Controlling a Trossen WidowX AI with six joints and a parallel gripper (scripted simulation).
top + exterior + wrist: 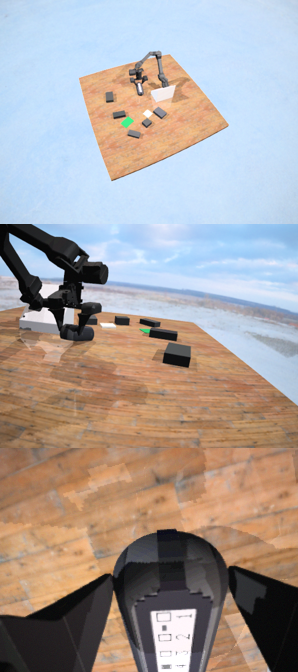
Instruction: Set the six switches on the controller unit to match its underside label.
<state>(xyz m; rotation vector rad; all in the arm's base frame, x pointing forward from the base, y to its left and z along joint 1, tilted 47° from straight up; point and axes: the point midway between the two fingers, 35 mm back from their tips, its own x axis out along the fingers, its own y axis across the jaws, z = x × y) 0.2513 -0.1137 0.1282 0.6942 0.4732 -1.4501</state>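
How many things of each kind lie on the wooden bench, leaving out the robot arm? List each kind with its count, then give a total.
Plain dark blocks: 5
Controller unit: 1
White angled stand: 1
Flat white square: 1
Flat green square: 1
Total: 9
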